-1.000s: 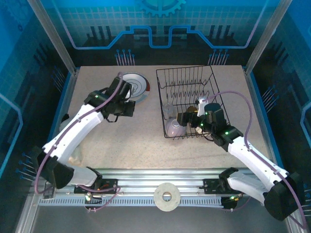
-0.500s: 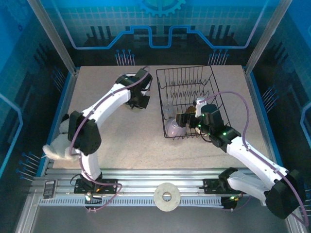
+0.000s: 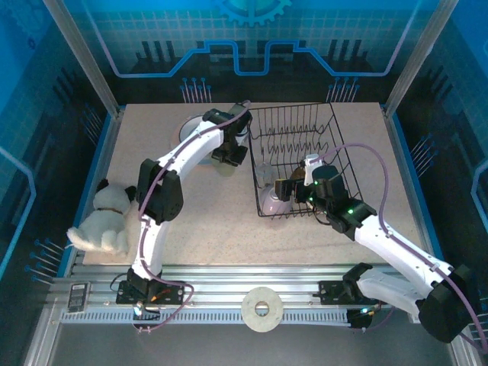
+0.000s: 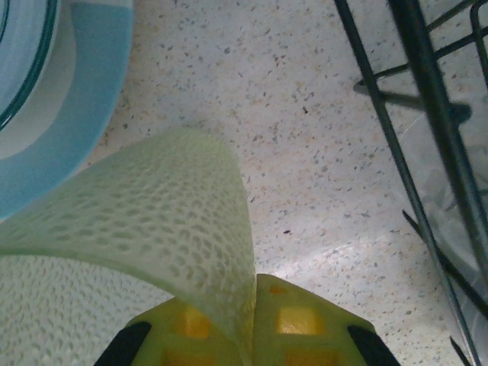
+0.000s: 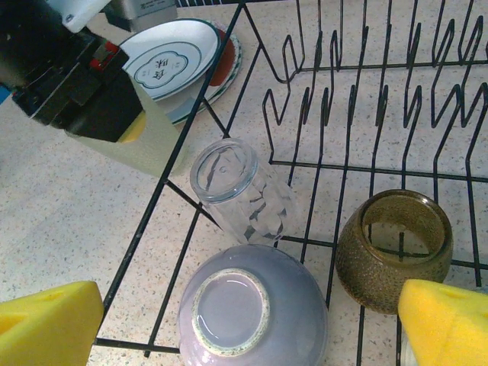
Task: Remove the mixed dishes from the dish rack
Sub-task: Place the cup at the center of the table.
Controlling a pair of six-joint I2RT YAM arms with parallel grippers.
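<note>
Right wrist view: right gripper (image 5: 244, 324) spread wide above lavender bowl (image 5: 252, 313), glass (image 5: 240, 191) and brown cup (image 5: 393, 248) inside dish rack (image 3: 290, 107). Risk: descent snags rack wire or knocks glass. Left gripper (image 3: 231, 155) beside rack, jaws nearly shut on a pale green object.

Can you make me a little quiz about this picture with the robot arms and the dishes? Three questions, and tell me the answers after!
1. True or false: the lavender bowl lies upside down inside the dish rack.
2. Pick one. Where are the plates?
A. Standing between the rack's prongs
B. Stacked on the table, left of the rack
C. Leaning upright against the rack
3. Fill the gap: the right gripper hangs over the rack with its yellow fingers ___ (open or shut).

Key: 1 true; 2 B; 3 open.
</note>
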